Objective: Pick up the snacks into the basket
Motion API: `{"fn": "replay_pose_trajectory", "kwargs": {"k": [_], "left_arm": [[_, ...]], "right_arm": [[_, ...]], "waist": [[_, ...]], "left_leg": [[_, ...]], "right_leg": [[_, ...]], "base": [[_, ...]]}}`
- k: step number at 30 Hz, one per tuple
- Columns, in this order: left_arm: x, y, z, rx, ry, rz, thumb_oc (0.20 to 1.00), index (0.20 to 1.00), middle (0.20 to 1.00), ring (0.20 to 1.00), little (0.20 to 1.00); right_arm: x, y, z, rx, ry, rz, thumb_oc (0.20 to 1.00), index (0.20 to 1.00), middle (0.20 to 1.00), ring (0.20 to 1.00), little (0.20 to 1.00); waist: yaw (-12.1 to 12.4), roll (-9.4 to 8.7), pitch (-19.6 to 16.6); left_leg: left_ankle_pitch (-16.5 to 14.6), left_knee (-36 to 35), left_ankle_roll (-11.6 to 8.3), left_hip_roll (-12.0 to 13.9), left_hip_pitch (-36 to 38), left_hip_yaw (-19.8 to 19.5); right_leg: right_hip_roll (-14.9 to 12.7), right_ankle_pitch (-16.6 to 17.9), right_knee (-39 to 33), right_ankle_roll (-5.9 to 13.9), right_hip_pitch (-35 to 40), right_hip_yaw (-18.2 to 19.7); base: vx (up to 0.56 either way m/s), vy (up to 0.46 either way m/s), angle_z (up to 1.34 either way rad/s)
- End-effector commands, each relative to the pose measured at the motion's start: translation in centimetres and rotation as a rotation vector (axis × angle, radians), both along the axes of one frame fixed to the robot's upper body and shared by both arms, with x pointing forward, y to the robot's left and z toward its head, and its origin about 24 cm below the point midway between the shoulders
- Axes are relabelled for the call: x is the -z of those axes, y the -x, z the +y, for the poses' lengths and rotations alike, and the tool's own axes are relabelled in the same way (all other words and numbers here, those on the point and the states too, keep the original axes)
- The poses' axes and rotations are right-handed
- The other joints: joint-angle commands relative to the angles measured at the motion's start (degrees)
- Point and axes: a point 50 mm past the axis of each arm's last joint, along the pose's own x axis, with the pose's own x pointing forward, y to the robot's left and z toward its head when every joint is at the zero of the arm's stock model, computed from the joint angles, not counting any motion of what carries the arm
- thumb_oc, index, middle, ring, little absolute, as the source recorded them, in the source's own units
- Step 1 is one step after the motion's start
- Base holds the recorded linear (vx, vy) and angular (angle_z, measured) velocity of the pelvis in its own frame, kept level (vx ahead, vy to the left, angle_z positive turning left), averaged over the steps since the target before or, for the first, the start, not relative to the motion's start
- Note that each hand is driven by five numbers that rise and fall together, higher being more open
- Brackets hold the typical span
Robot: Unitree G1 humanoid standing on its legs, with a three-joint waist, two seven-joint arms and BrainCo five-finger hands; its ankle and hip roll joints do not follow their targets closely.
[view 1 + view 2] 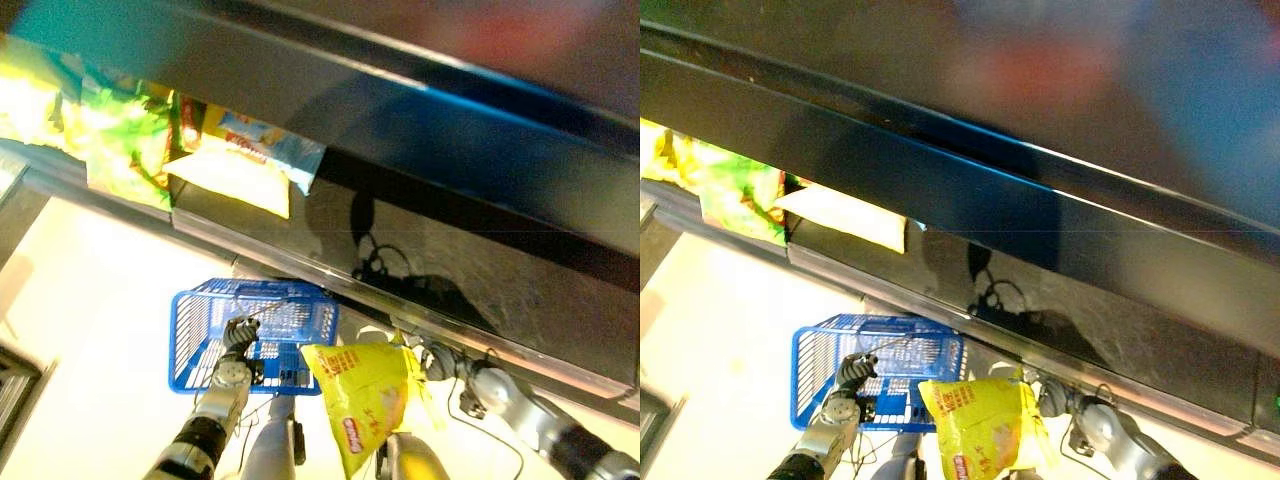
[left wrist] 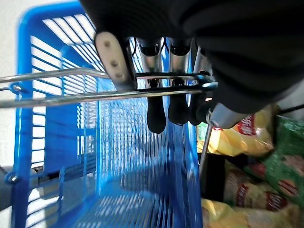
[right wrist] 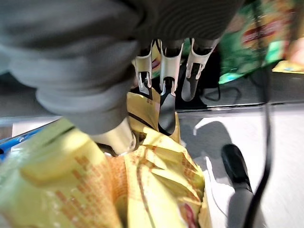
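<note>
Meanwhile the left hand curls round the blue basket's wire handle while the right hand, fingers pinching a yellow snack bag, hangs just beside the seemingly empty basket, shelf snacks remaining.

No print can be made out.
The yellow snack bag carries a red label patch and rows of reddish lettering, too blurred to make out. The bags on the shelf show coloured patches of print, likewise illegible.
</note>
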Motion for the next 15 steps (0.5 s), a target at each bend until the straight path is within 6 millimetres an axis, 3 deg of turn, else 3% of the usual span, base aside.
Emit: {"fn": "replay_pose_trajectory", "kwargs": {"k": [1,4,9,15], "left_arm": [[-3.8,-2.8,-1.5,0.032,0.027,-0.171,0.2,0.2,0.2,0.2,0.2],[-5.4,-3.6,-3.6,0.102,0.032,-0.233,0.2,0.2,0.2,0.2,0.2],[-6.0,-3.9,-6.0,0.162,0.04,-0.261,0.2,0.2,0.2,0.2,0.2],[-7.3,-3.3,-11.4,0.322,0.117,-0.325,0.2,0.2,0.2,0.2,0.2]], "right_arm": [[-2.1,-2.1,1.3,0.001,0.026,-0.148,0.2,0.2,0.2,0.2,0.2],[-1.6,-2.7,3.3,0.007,0.023,-0.167,0.2,0.2,0.2,0.2,0.2],[-0.7,-3.0,5.0,0.039,-0.018,-0.159,0.2,0.2,0.2,0.2,0.2],[0.6,-3.8,7.1,0.12,-0.03,-0.121,0.2,0.2,0.2,0.2,0.2]], "waist": [[0.7,-3.1,0.07],[1.04,-2.87,0.08],[1.34,-2.49,0.08],[2.27,-0.77,0.08]], "left_leg": [[-6.9,6.22,-1.42,-1.41,0.13,0.83],[-6.71,5.98,-1.36,-1.46,-1.03,0.46],[-6.47,5.2,-1.32,-1.46,-0.97,0.22],[-5.98,4.2,-1.45,-1.73,-1.42,-0.23]], "right_leg": [[-1.96,5.36,2.39,2.62,-7.76,3.87],[-1.97,5.31,2.3,2.6,-8.64,3.63],[-1.85,5.18,2.18,2.56,-9.07,3.59],[-1.78,5.25,1.85,2.54,-9.82,3.46]], "base": [[0.01,-0.001,0.07],[0.0,0.0,0.0],[0.0,0.0,0.0],[0.0,0.0,0.0]]}}
